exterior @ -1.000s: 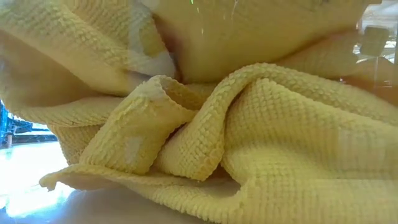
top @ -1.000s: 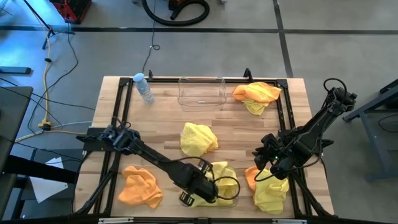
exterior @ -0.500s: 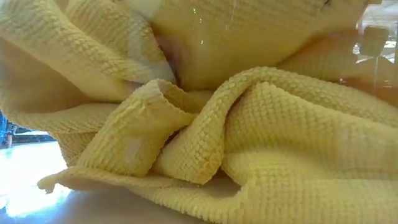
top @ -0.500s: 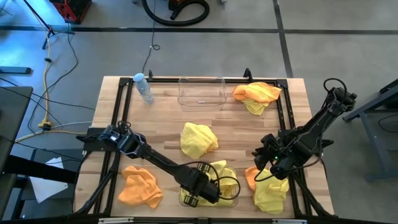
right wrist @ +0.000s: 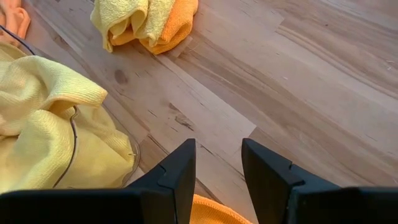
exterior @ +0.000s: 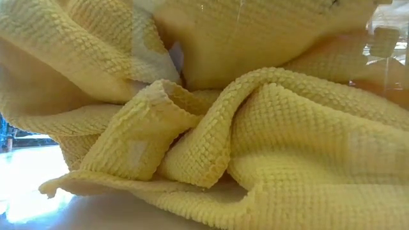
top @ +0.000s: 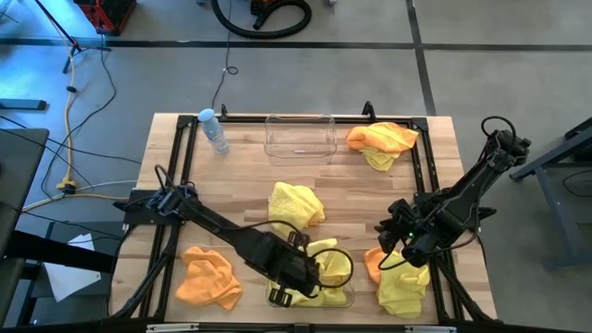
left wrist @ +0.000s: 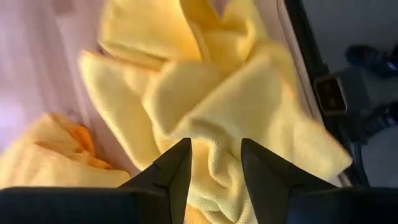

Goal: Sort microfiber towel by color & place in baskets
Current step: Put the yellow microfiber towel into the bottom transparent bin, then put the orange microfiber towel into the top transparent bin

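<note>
My left gripper (top: 298, 270) (left wrist: 214, 146) stands open just above a crumpled yellow towel (left wrist: 205, 93) that lies in the near clear basket (top: 344, 298). The low view is filled by that yellow towel (exterior: 255, 128), seen through the basket wall. My right gripper (top: 407, 245) (right wrist: 217, 149) is open over bare wood, above a yellow and orange towel pile (top: 402, 277) at the near right. The far basket (top: 299, 139) holds nothing. Loose towels lie on the table: yellow (top: 294, 205) at the centre, orange (top: 208, 277) at the near left, orange with yellow (top: 381, 141) at the far right.
A small water bottle (top: 215, 131) stands at the far left, beside the far basket. A black frame (top: 180, 176) runs along the table's edges. Bare wood (top: 356, 199) lies between the centre towel and my right arm.
My left gripper has opened over the near basket and the yellow towel. The towel has settled a little and lies in the basket. My right arm has kept still.
</note>
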You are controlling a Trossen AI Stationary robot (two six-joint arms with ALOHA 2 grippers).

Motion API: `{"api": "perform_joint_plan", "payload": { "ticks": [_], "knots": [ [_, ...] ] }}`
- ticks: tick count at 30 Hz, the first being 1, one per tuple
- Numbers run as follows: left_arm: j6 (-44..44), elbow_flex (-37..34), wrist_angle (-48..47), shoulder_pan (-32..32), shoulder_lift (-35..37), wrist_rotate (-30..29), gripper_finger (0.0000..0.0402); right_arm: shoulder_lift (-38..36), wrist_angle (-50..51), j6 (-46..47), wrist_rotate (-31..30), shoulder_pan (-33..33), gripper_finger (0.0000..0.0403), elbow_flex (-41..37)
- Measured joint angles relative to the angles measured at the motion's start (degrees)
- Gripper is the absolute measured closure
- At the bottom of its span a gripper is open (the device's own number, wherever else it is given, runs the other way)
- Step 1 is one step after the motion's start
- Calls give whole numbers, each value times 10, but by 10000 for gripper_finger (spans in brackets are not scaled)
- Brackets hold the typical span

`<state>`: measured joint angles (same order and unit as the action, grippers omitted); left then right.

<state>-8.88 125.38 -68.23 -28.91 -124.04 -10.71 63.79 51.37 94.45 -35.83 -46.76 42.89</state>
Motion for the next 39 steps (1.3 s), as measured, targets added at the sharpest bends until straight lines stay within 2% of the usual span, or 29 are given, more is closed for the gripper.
{"api": "perform_joint_plan", "payload": {
  "ticks": [8,25,31,39],
  "knots": [
    [90,0,94,-1,-12,-14,273,0,-3,0,0,0,279,0],
    [135,0,95,12,-133,13,273,0,-29,0,1,0,279,0],
    [121,0,94,12,-123,1,273,0,-30,0,10,0,279,0],
    [53,0,89,12,-47,-23,273,0,-28,-4,12,-1,279,0]
  ]
}}
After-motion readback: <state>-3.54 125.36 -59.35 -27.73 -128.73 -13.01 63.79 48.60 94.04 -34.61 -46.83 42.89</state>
